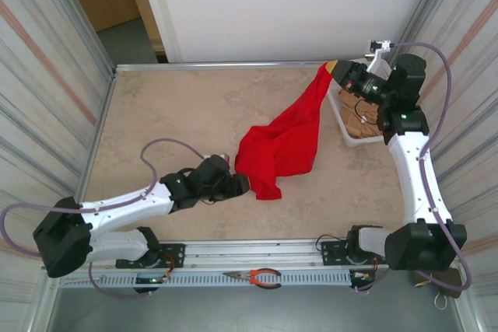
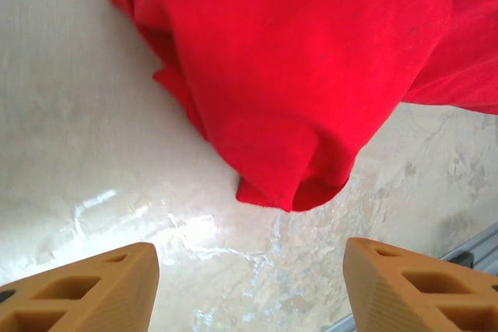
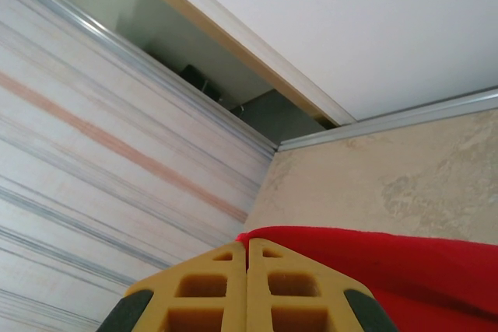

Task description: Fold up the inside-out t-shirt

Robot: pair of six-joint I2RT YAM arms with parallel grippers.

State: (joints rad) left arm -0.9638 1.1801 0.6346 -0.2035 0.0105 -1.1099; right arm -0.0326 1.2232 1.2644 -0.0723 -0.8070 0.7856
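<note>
Top external: inside-out t-shirt [image 1: 282, 145] likely limp, light; right gripper [image 1: 334, 68] pinched on corner; left gripper [image 1: 244, 184] agape, empty; suggest lower hem.

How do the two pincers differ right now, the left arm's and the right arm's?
The left pincer stands open with nothing between its fingers; the right pincer is shut on the red t-shirt. The left pincer sits low over the table beside the shirt's near edge; the right pincer is at the far right corner, cloth stretching up to it. Both have the same orange-tan fingers.
</note>
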